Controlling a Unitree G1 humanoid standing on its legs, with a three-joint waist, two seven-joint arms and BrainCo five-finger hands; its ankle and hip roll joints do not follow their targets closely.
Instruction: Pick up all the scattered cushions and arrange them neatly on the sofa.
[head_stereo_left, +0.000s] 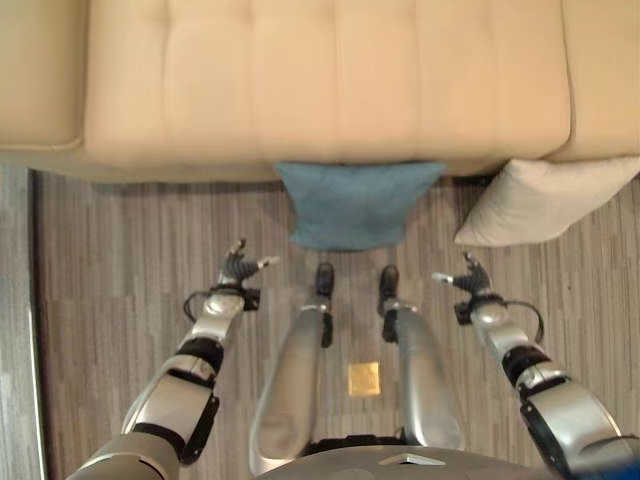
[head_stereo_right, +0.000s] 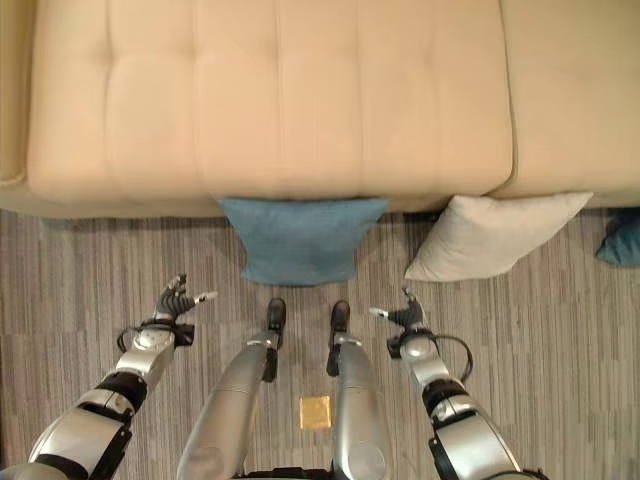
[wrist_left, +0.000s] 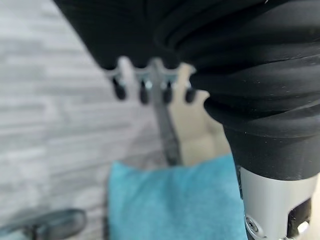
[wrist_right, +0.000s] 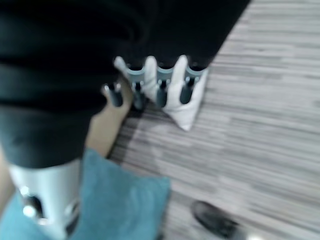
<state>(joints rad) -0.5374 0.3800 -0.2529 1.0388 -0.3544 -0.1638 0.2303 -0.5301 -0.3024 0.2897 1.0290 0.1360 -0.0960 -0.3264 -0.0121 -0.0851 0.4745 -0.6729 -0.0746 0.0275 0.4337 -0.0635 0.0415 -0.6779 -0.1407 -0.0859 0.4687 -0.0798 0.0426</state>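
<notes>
While leaning on sofa, blue cushion lies crosswise

The left arm, at the lower left of the left eye view, and the right arm, at the lower right, are rounded silver-grey shells broken by black bands at the joints. The left hand and right hand are dark at the back, with pale thumbs. Close up, a black ribbed cover bulges in soft folds over a silver plate bearing small screws. The silver fingers end in dark tips.
</notes>
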